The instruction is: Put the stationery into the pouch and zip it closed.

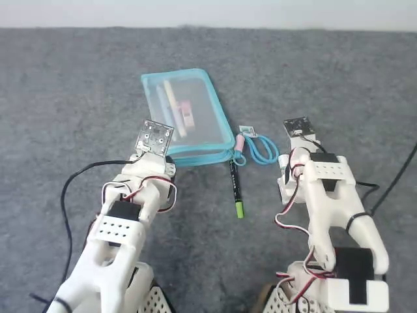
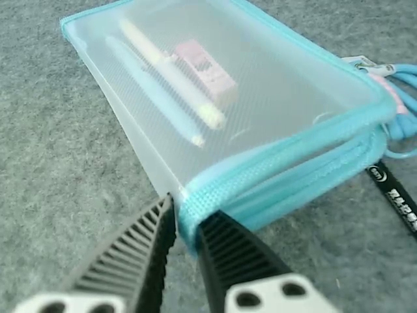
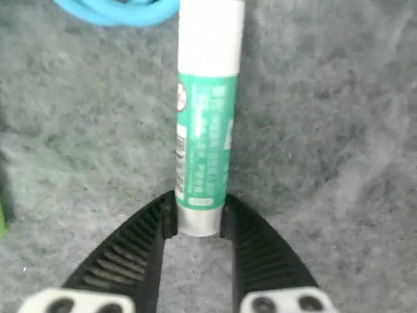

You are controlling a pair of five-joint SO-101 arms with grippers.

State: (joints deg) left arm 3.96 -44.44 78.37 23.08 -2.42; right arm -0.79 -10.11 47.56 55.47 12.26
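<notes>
A clear pouch [image 1: 186, 117] with teal trim lies flat on the grey mat, holding two pens [image 2: 166, 72] and a pink eraser [image 2: 205, 68]. My left gripper [image 2: 187, 212] is shut on the pouch's near corner, pinching the teal zipper edge [image 2: 287, 173]. A pink zipper pull [image 1: 240, 143] and a blue cord loop [image 1: 260, 149] sit at the pouch's right end. On the mat below that end lies a black pen with a green cap [image 1: 236, 189]. My right gripper [image 3: 199, 205] is shut on the end of a white and green glue stick [image 3: 203, 130] that points toward the blue loop [image 3: 117, 10].
Grey mat [image 1: 78, 85] covers the whole table. Open mat lies left of the pouch and between the two arms. A black cable [image 1: 68, 189] trails by the left arm, and another cable [image 1: 397, 176] runs at the right edge.
</notes>
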